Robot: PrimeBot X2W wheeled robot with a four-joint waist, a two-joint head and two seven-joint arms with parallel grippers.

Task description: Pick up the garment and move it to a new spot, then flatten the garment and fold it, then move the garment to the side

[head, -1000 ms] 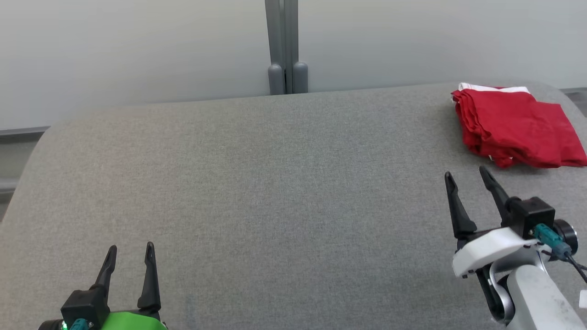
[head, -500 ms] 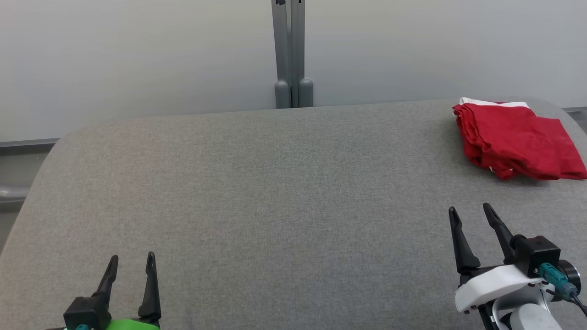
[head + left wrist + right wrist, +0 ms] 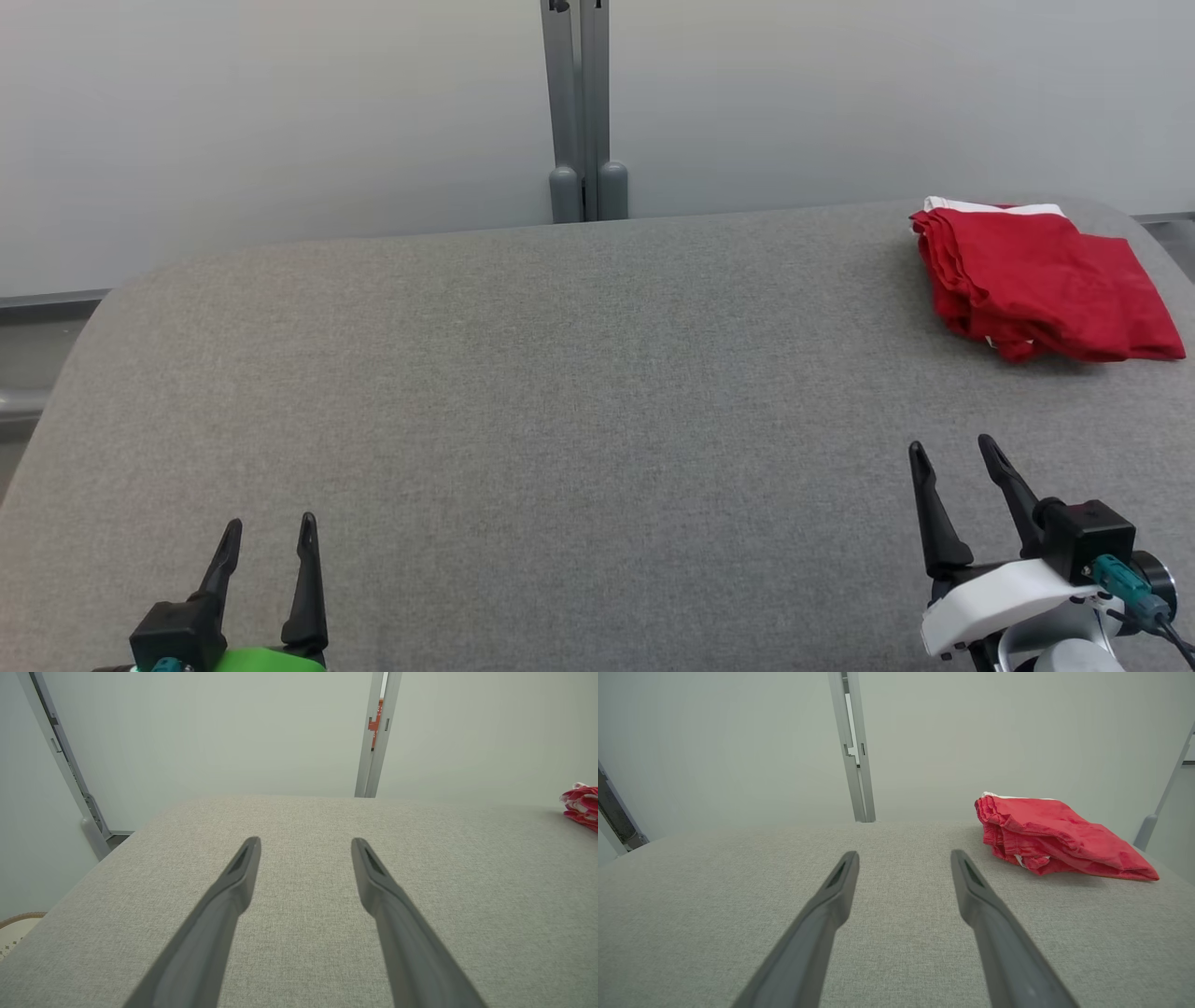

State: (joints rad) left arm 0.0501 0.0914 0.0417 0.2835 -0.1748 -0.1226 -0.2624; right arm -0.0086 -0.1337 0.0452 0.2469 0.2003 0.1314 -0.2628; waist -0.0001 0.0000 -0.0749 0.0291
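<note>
Nearest the robot, the left gripper (image 3: 270, 521) hovers low over the near left of the grey cloth-covered table (image 3: 560, 373), its two dark fingers spread apart and holding nothing; across at the near right, the right gripper (image 3: 952, 444) likewise stands released and empty, fingers pointing up the table towards the back edge, leaning slightly left; between and beyond them lies a broad stretch of bare grey cloth; further on, at the far right of the table and close to its back edge, lies the red garment (image 3: 1036, 285), well apart from both grippers but much nearer the right one; it rests in a loose, flattish bundle, thick with stacked folds at its left end and thinning to a flat corner on the right, with a strip of white showing along its far side; behind the table rises a grey post (image 3: 579, 103) against a pale wall (image 3: 280, 112). The garment looks light, soft and limp, so it will likely sag and fall open if lifted by one layer; the thick left end, where the folds pile up, seems the best place to pinch, taking all layers at once.
</note>
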